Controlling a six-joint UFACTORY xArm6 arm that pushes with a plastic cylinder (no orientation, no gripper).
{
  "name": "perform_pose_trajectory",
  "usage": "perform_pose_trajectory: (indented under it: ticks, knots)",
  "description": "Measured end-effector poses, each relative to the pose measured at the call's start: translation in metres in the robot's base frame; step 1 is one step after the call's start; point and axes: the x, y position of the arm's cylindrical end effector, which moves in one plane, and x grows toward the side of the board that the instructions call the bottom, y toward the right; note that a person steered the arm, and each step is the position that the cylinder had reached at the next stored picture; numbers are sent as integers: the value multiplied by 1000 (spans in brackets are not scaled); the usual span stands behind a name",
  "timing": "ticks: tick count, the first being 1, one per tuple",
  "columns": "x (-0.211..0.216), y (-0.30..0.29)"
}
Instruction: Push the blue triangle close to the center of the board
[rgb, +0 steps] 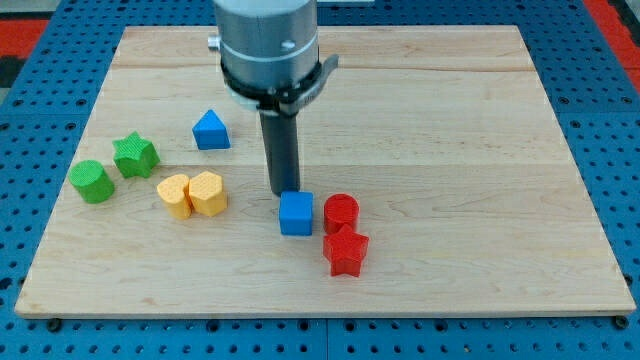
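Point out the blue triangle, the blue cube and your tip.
blue triangle (210, 130): camera view, middle of its front face.
blue cube (295, 213): camera view, centre of the block.
my tip (283, 191): camera view, very end of the rod, just above the cube's top edge.

The worktop (450, 150) was a pale wooden board. On it, toward the view's left, lay a green cylinder (92, 181) and a green star (135, 155), near each other. A blue triangle (210, 130) lay further right. Two yellow blocks (174, 196) (208, 192) lay touching. Near the middle lay a blue cube (296, 213), then a red cylinder (341, 213) with a red star (346, 250) touching it below.
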Motion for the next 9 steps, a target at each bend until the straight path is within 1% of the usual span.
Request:
perform_pose_trajectory:
  ticks: [1,2,4,5,6,7,8,9]
  knots:
    - [31,0]
    - [34,0]
    - [-56,-1]
    - [-102,-28]
    - [-139,-78]
    - [-153,-150]
    - [-149,-215]
    - [-138,-214]
